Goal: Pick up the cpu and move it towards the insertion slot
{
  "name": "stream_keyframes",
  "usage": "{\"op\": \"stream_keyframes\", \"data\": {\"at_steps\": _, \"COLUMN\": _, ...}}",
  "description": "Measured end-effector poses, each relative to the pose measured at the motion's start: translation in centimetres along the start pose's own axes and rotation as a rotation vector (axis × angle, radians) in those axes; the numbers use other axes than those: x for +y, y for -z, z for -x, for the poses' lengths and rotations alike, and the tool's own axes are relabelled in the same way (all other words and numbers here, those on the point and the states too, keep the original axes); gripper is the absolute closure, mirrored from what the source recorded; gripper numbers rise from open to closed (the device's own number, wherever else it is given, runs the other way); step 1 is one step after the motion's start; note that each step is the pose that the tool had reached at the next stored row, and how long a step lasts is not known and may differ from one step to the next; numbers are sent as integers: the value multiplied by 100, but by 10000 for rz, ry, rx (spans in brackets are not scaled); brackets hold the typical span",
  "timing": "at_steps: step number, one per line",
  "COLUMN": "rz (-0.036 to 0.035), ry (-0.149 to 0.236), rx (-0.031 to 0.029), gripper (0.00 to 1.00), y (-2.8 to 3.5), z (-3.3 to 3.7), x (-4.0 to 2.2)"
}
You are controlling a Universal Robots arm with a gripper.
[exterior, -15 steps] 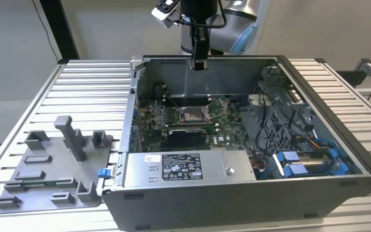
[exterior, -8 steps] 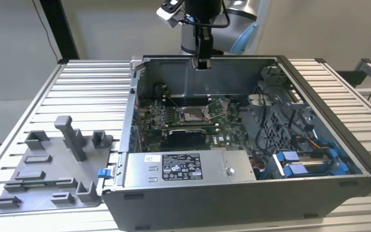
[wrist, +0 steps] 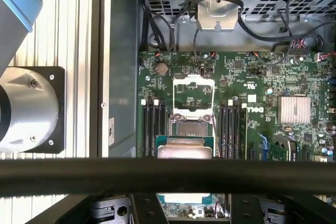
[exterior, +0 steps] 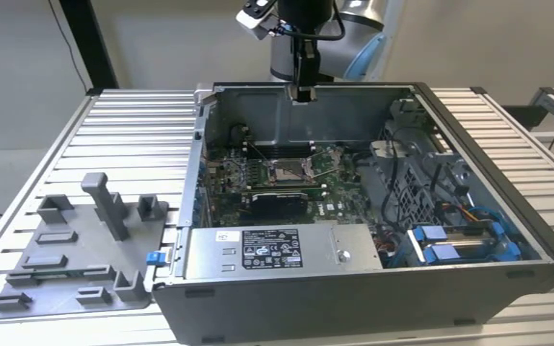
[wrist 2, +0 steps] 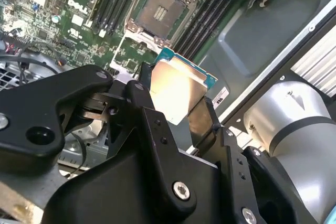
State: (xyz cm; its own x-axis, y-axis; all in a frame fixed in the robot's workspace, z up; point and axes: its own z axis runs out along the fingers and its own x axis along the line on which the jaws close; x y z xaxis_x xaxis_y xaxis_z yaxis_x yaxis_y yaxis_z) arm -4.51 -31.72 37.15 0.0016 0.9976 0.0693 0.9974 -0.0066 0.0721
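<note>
Ext view first: I've got the gripper (exterior: 303, 94) hanging above the open PC case (exterior: 508, 180), up near the back wall, w/ the insertion slot (exterior: 288, 170) lower down on the motherboard (exterior: 330, 189), pretty much straight below and a touch toward the exterior view's left. Grey fixture tray (exterior: 75, 252) sits on the slatted table (exterior: 133, 137) outside the case, well apart, not my concern rn. Second wrist view: here's the good look, the cpu (wrist 2: 176, 90) is pinched between the two black fingers (wrist 2: 202, 119), jaws closed on its opposite edges, metal top facing the cam, green rim showing at the far edge. It's clear of the board, nothing touching it but the fingers. The socket (wrist 2: 157, 10) lies beyond the chip's far edge, frame open, tan centre exposed, so the slot is ahead of the jaws along the chip's own plane and not yet under it. First wrist view: cpu (wrist: 185, 148) shows just short of the socket (wrist: 193, 106), the two nearly in line, RAM slots (wrist: 152, 129) either side. My read: pick is done, carry is well along, chip near but not over the slot, still held high.
</note>
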Motion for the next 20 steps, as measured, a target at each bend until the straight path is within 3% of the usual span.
{"op": "stream_keyframes", "data": {"at_steps": 10, "rz": 1, "ry": 5, "rx": -17, "gripper": 100, "y": 1, "z": -2, "x": -8}}
{"op": "stream_keyframes", "data": {"at_steps": 12, "rz": 1, "ry": 27, "rx": -205, "gripper": 100, "y": 2, "z": -2, "x": -13}}
{"op": "stream_keyframes", "data": {"at_steps": 14, "rz": 2, "ry": 47, "rx": -429, "gripper": 100, "y": 5, "z": -2, "x": -23}}
{"op": "stream_keyframes", "data": {"at_steps": 15, "rz": 2, "ry": 52, "rx": -489, "gripper": 100, "y": 5, "z": -2, "x": -28}}
{"op": "stream_keyframes", "data": {"at_steps": 20, "rz": 15, "ry": 53, "rx": -481, "gripper": 100, "y": 6, "z": -2, "x": -35}}
